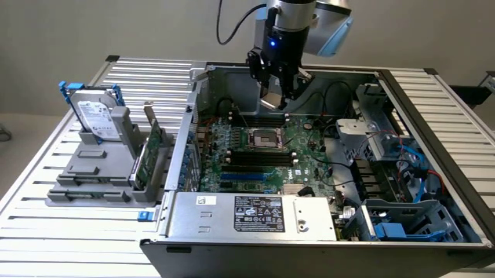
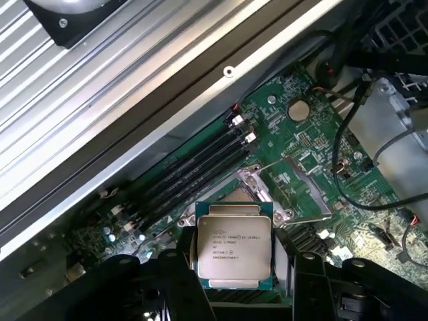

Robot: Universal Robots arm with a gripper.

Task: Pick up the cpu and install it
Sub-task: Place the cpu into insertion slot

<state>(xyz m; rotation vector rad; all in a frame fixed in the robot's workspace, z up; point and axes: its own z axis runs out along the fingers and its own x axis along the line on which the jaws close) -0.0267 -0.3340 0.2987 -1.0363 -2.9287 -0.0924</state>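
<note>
We find the gripper half-closed on the cpu, held flat by its edges. The socket lies partly behind the cpu, presumably for level seating.

Arm points straight down, claw clamped

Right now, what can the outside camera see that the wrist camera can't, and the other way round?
Outside camera's extras: the whole computer case, the arm above it, and, at the exterior view's left, a grey hard drive with blue handles and an upright green card on a stand. Wrist camera's extras: the tiny print on the cpu. Shared: the gripper shut on the cpu above the green motherboard, its socket and the black memory slots.
</note>
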